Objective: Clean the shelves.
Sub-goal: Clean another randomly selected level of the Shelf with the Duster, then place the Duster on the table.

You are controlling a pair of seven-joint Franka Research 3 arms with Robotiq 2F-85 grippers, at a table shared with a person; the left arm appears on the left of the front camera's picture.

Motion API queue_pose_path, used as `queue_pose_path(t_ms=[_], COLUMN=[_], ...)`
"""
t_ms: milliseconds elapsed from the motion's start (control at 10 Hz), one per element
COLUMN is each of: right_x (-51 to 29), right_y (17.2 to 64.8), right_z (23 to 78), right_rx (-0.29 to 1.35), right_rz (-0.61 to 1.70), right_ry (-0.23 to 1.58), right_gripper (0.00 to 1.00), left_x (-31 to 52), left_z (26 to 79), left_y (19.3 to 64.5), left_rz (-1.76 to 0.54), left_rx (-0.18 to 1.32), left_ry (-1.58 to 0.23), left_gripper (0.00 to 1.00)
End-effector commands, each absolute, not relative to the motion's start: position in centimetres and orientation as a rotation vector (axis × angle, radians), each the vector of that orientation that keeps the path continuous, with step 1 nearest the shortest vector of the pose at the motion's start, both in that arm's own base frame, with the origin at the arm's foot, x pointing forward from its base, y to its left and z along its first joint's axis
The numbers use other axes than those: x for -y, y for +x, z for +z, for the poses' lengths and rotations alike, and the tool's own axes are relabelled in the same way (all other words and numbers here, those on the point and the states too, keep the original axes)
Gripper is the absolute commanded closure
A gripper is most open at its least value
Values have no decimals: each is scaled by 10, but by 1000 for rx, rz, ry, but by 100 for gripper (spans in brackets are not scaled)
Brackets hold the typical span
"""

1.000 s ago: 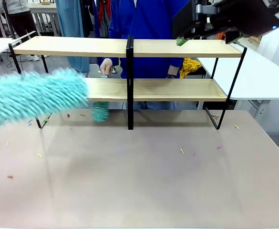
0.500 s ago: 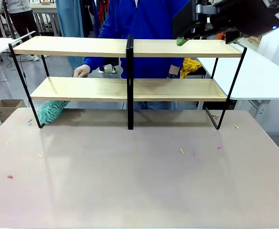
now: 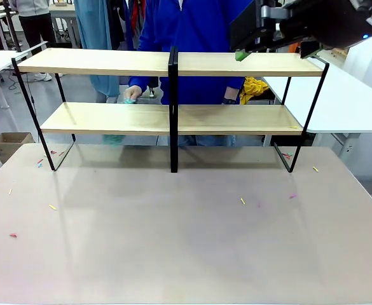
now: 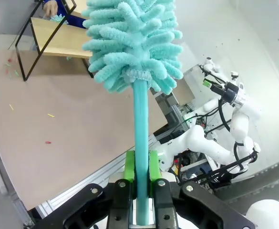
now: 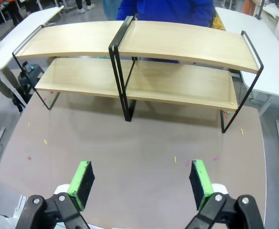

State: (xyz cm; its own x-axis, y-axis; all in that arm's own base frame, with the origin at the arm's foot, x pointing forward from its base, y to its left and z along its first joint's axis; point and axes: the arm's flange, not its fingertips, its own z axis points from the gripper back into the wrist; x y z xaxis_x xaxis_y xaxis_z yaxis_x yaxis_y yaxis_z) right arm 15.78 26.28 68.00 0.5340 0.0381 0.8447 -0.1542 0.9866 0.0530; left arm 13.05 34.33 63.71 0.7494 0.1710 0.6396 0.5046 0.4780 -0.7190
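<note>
The shelves (image 3: 173, 63) stand across the far half of the beige tabletop, two tiers of light boards on a black frame; they also show as the shelves (image 5: 129, 45) and the shelves (image 4: 58, 40). My left gripper (image 4: 141, 174) is shut on the handle of a teal fluffy duster (image 4: 132, 43), held off the table's left side, clear of the rack. My right gripper (image 5: 140, 183) hangs open high above the table with nothing between its fingers; one of its green pads (image 3: 241, 56) shows over the upper right board. Behind the rack, a person's hand (image 3: 130, 95) holds something teal at the lower left board.
Small coloured scraps (image 3: 242, 201) lie scattered on the tabletop (image 3: 186, 241). A teal tuft (image 3: 113, 138) hangs below the lower left board. White tables (image 3: 344, 95) flank the rack, and a cardboard box (image 3: 11, 141) sits on the floor at left.
My duster, blurred at the left a second ago, has swung out of the front view. The person's hand and its teal tuft went left along the lower board, then partway back.
</note>
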Motion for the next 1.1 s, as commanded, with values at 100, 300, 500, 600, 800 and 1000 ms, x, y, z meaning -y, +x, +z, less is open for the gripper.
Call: queue_pose_path(t_ms=[100, 300, 500, 600, 800, 1000], right_x=[-262, -262, -262, -262, -262, -266], right_y=[158, 158, 158, 158, 158, 152], right_z=[682, 682, 682, 682, 682, 681], right_rx=[1000, 1000, 1000, 1000, 1000, 915], right_rz=[110, 110, 110, 110, 110, 203], right_ry=[137, 137, 137, 137, 137, 199], right_gripper=[0, 0, 0, 0, 0, 0], left_x=[-340, -340, -340, -340, -340, -313], left_z=[638, 638, 638, 638, 638, 641], left_y=[125, 125, 125, 125, 125, 147], left_rz=[-255, -255, -255, -255, -255, -501], left_rx=[750, 750, 750, 750, 750, 398], left_ry=[-1070, -1070, -1070, -1070, -1070, -1102], left_gripper=[87, 87, 87, 87, 87, 87])
